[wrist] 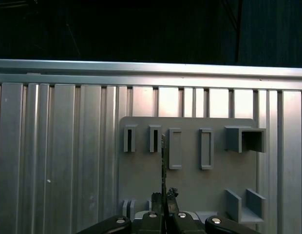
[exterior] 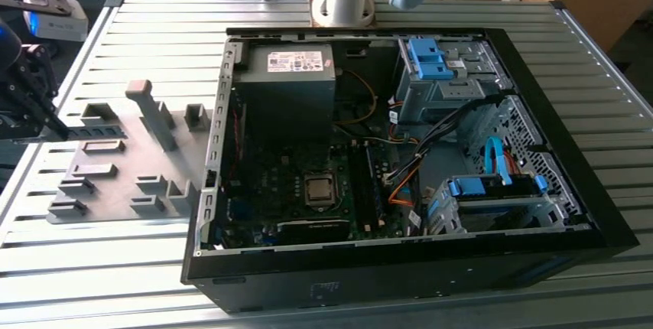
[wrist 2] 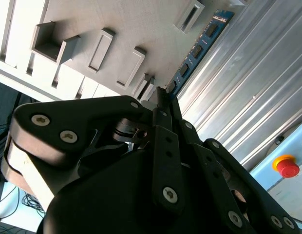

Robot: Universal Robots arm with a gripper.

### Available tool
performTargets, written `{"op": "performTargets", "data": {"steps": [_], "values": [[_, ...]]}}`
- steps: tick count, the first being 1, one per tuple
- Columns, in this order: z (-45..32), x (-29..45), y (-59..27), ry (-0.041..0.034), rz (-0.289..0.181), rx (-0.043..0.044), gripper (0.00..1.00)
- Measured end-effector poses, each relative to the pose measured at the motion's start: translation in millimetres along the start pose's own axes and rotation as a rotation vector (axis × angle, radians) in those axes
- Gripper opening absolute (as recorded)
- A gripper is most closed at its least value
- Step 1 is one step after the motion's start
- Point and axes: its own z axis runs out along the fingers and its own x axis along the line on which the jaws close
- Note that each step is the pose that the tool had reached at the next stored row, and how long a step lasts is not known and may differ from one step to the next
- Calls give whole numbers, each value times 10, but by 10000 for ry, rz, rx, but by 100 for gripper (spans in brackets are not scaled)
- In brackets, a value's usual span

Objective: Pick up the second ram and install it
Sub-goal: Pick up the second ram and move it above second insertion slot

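Observation:
My gripper [exterior: 51, 130] hangs at the exterior view's far left, over the pale grey holder plate [exterior: 112, 184]. It is shut on the second ram [exterior: 94, 131], a thin dark stick pointing toward the open computer case [exterior: 408, 268]. In the second wrist view the fingers [wrist 2: 163, 105] pinch one end of the ram [wrist 2: 197, 48], whose blue-green board with chips reaches out past the plate [wrist 2: 92, 19]. The first wrist view shows the ram [wrist: 163, 161] edge-on, rising from the gripper [wrist: 164, 196] in front of the plate's slots [wrist: 190, 185].
The case lies open on the ribbed metal table [exterior: 122, 38], with the motherboard's memory slots [exterior: 372, 184] beside the processor socket [exterior: 320, 190]. A grey power-supply box [exterior: 286, 76] and blue drive cages [exterior: 490, 191] fill the case. A red stop button [wrist 2: 287, 165] sits beyond the table.

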Motion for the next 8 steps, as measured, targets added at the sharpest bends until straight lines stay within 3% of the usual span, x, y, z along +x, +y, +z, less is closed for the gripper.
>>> {"op": "performTargets", "data": {"steps": [8], "values": [[-49,-2,1,-1,-1,1,14]]}}
